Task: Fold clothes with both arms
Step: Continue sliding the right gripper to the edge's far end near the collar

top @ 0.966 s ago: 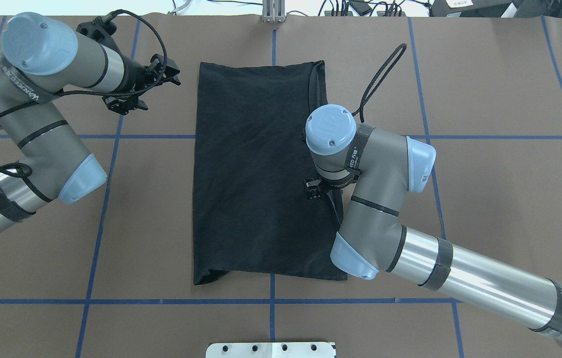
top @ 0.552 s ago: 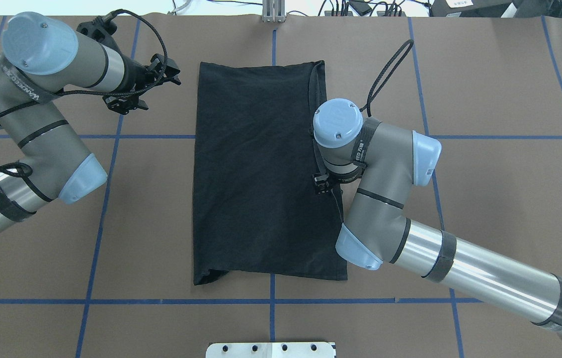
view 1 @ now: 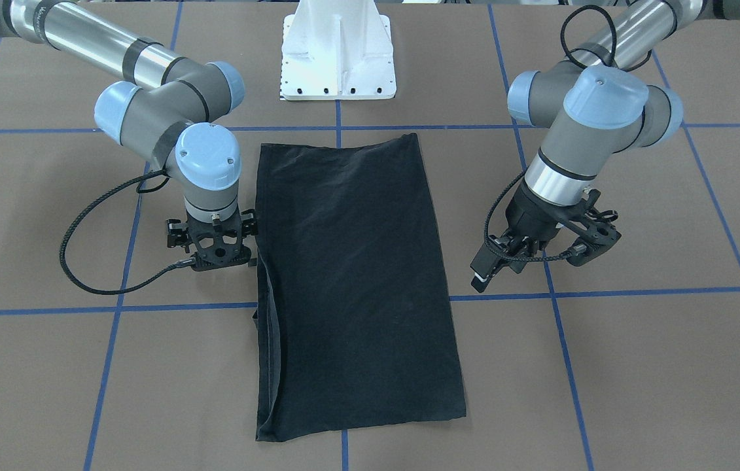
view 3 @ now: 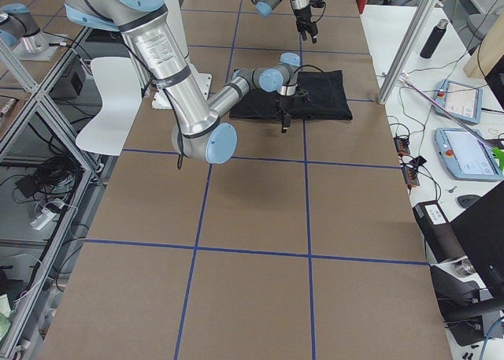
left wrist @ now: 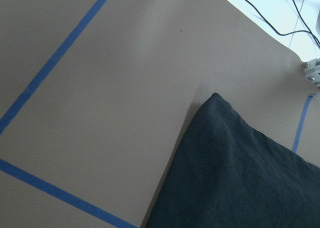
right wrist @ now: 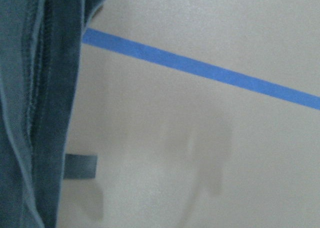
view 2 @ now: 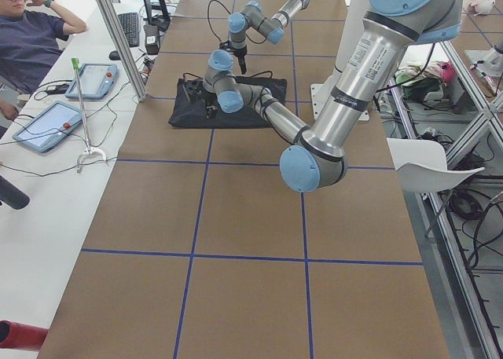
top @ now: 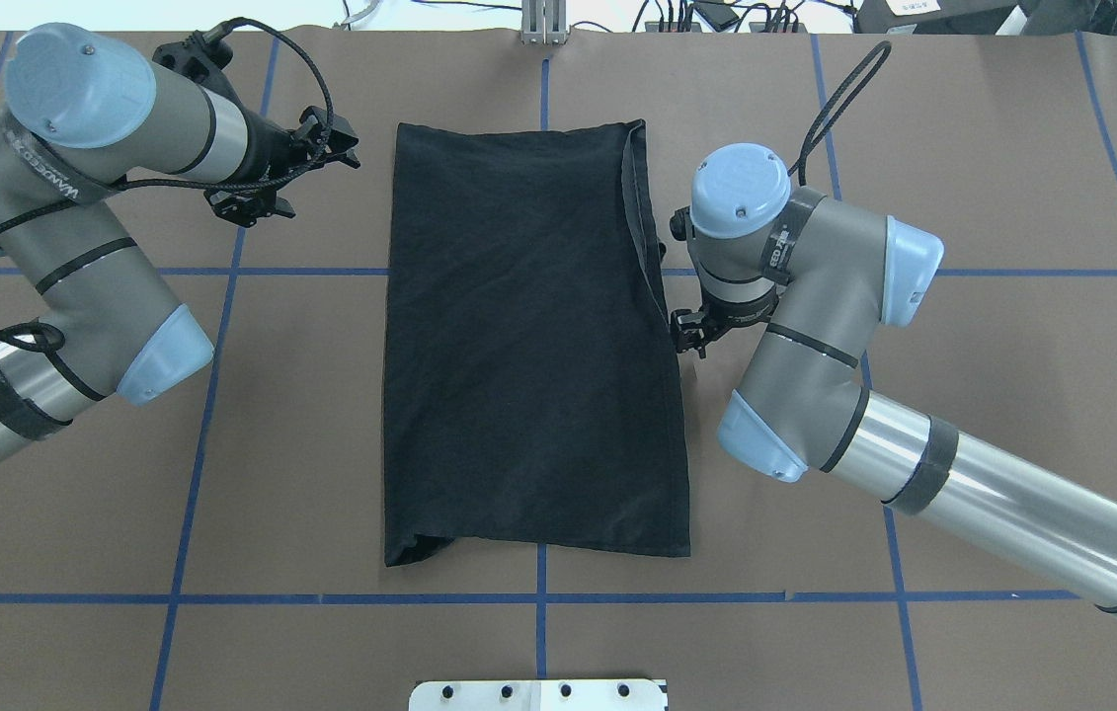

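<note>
Brown worktop (top: pixel 1012 148) gridded with blue tape (top: pixel 538 598). Along its far edge, a white desk (view 2: pixel 47 217) bearing a tablet (view 2: pixel 96 80). White chair (view 2: pixel 428 166) off the near edge.

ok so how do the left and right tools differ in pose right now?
Left tool is tilted at a slant; right tool points straight down. Left tool hangs off the shirt's far corner with a clear gap between them; right tool is close beside the shirt's long side edge. Neither has any cloth lifted.
</note>
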`<control>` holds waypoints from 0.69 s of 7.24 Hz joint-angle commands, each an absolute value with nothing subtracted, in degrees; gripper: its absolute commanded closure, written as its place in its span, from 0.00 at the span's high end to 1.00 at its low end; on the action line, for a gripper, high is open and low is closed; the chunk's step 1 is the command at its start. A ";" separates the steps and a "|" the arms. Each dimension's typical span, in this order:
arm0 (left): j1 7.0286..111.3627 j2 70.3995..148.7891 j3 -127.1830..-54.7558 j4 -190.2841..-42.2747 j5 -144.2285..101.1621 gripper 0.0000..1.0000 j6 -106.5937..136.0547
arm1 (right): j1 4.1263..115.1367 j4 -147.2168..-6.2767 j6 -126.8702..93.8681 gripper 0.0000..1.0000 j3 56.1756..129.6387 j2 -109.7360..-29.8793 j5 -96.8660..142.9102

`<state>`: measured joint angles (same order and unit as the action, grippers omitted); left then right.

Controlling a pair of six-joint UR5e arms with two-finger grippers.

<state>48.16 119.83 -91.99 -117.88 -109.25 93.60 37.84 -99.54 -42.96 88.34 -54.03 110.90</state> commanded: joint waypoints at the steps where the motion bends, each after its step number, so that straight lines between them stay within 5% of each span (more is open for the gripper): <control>1: 48.16 119.88 -91.93 -117.95 -109.25 1.00 93.60 | 39.99 -99.49 -42.80 1.00 91.48 -53.79 114.35; 5: 48.16 120.58 -92.81 -117.51 -109.07 1.00 89.68 | 39.03 -98.97 -43.59 1.00 84.22 -45.46 113.47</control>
<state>48.13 120.21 -92.37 -117.86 -109.16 92.34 39.28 -99.26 -43.51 87.20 -48.06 113.55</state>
